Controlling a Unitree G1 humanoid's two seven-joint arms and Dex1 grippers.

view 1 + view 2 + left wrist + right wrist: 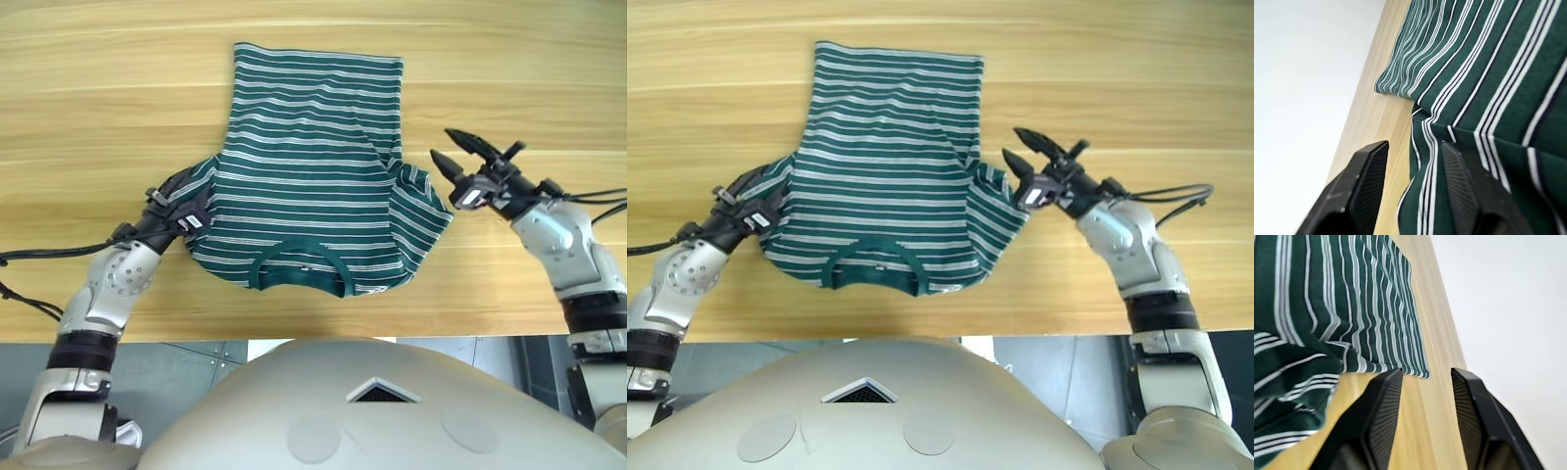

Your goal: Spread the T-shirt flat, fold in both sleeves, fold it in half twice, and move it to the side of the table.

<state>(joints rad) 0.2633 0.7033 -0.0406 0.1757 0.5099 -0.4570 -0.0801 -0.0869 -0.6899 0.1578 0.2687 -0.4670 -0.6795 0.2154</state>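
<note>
- T-shirt [313,176] lies on the worktop [98,78], collar [299,264] towards the robot, hem [318,57] at the far side; the body is mostly flat.
- Both sleeves lie spread out from the body, mostly flat, and the right sleeve [421,201] has a few wrinkles near the armpit.
- Left end effector [1415,147] sits at the left sleeve with its fingers apart. A striped edge of cloth runs between them, though how many layers is hard to judge.
- Right end effector [441,143] hovers just beside the right sleeve, fingers partly open, with bare worktop between them and no cloth touched.
- Risk: if the left fingers close here, they may catch the body layer along with the sleeve, so a pull would drag the whole garment askew.
- Risk: the right sleeve's wrinkles could be pressed into the fold, leaving a lumpy side that spoils the later halvings.
- Risk: the collar lies near the front edge of the worktop, so a tug towards the robot could slide it over.
</note>
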